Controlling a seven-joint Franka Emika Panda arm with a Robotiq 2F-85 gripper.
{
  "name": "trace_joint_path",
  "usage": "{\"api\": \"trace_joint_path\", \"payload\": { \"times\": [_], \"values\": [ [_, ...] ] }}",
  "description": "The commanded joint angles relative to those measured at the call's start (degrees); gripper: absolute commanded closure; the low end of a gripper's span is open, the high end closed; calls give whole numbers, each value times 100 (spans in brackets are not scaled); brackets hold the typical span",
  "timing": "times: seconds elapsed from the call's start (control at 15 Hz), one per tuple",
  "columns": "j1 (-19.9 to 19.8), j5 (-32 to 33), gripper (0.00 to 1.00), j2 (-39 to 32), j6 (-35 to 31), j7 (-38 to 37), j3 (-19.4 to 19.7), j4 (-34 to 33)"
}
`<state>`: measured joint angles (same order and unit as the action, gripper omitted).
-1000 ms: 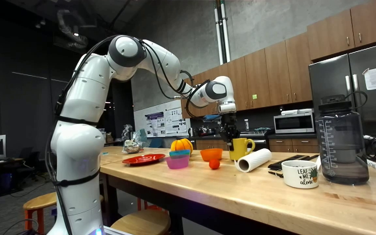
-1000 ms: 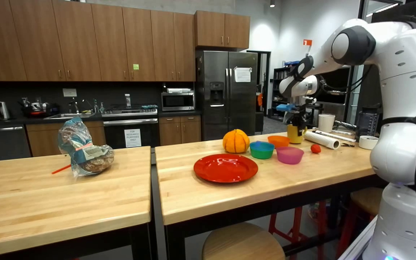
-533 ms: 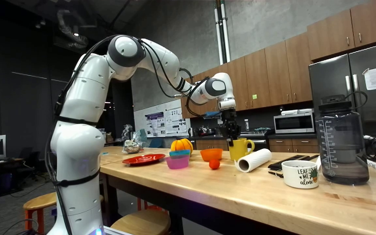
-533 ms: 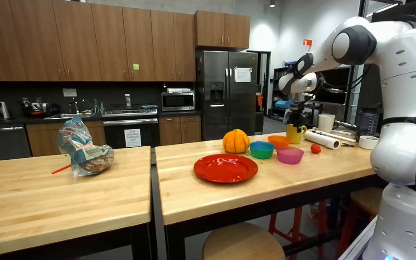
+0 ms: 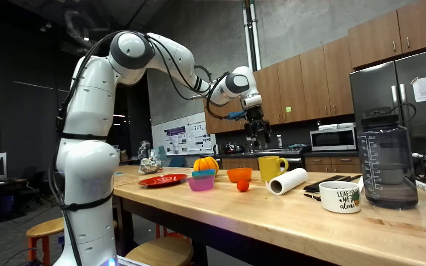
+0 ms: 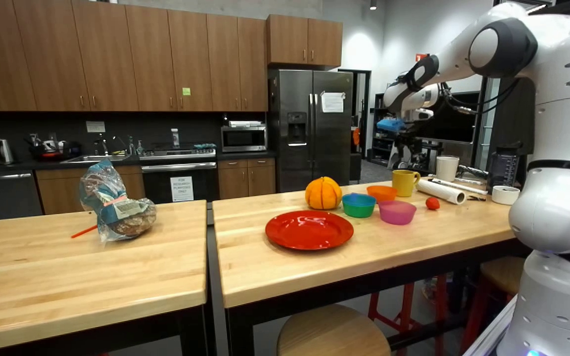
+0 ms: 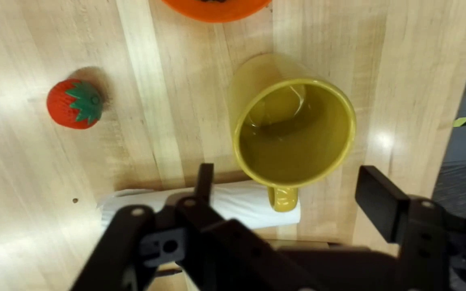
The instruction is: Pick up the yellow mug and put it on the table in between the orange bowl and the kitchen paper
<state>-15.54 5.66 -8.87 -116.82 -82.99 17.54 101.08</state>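
Upright on the wooden table [image 5: 213, 203] stands the yellow mug [image 5: 269, 169], between the orange bowl [image 5: 239, 175] and the white roll of kitchen paper [image 5: 290, 180]. Both exterior views show this order. My gripper [image 5: 261, 140] hangs above the mug, clear of its rim. In the wrist view the gripper [image 7: 291, 190] is open, its fingers [image 7: 380, 202] wide apart with nothing gripped. There the mug [image 7: 297, 157] shows its inside, and its handle points toward the kitchen paper [image 7: 241, 206]. Only part of the orange bowl [image 7: 217, 12] enters at the top.
A red strawberry [image 7: 65, 105] lies near the mug. Beyond it are a pink bowl [image 6: 397, 212], a green bowl [image 6: 359, 205], an orange pumpkin [image 6: 323, 193] and a red plate [image 6: 309, 230]. A white mug [image 5: 338, 197] and a large bottle [image 5: 386, 166] stand past the paper roll.
The gripper has let go of the yellow mug, opened and risen well above it. The mug has stayed in its place on the table.
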Motion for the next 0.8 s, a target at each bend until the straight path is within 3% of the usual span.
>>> {"api": "trace_joint_path", "payload": {
  "times": [0.0,0.73],
  "values": [
    [145,163,0,791,63,504,-105,337],
    [397,-723,0,1839,185,3623,-581,794]
  ]
}}
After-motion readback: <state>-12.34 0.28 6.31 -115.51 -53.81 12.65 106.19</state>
